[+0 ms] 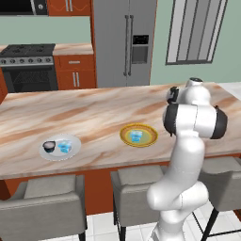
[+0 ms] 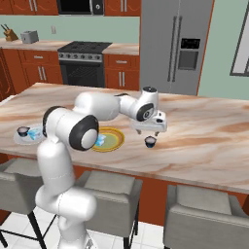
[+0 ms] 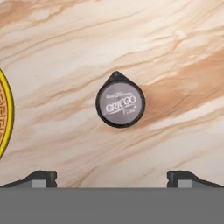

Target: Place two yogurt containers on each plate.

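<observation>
The gripper (image 2: pixel 150 133) is hovering with jaws spread wide, gripping nothing, directly above a dark yogurt cup (image 3: pixel 120 105) standing alone on the marble counter (image 3: pixel 144 39). The yellow-rimmed plate (image 3: pixel 3 114) is sitting at the cup's nine o'clock, apart from it; bare counter is surrounding the cup elsewhere.

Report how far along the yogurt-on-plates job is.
Done: the white plate holds a dark cup and a light blue cup. The yellow-rimmed plate holds one blue cup. In hand: nothing; the open gripper hovers above a dark yogurt cup on the counter. Left: grasp it and set it on the yellow-rimmed plate.
</observation>
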Controlling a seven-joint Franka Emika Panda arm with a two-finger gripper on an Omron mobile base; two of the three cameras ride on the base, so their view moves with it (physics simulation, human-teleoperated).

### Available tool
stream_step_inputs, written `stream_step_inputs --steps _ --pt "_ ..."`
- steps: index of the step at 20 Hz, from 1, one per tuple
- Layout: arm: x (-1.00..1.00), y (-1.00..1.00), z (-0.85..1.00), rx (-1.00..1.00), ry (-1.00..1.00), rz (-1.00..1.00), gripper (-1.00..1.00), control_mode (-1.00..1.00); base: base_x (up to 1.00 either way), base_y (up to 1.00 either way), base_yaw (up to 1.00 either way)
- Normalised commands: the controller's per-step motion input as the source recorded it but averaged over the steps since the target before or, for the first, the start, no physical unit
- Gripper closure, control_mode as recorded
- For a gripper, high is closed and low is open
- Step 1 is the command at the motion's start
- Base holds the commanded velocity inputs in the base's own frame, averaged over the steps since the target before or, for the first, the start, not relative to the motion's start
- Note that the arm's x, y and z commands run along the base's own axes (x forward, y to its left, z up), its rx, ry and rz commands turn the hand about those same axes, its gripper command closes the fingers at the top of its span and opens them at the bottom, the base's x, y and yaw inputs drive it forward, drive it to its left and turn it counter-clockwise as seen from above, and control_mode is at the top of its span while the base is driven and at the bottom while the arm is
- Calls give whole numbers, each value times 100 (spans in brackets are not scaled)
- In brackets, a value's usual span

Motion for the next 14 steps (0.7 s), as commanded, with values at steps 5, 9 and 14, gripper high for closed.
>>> stream_step_inputs --steps 5,9,14 --pt "14 -6 -33 0 0 11 -100 -100 0 0 0" --pt "32 0 -36 0 0 6 -100 -100 0 0 0" --pt "31 0 -27 0 0 1 -100 -100 0 0 0"
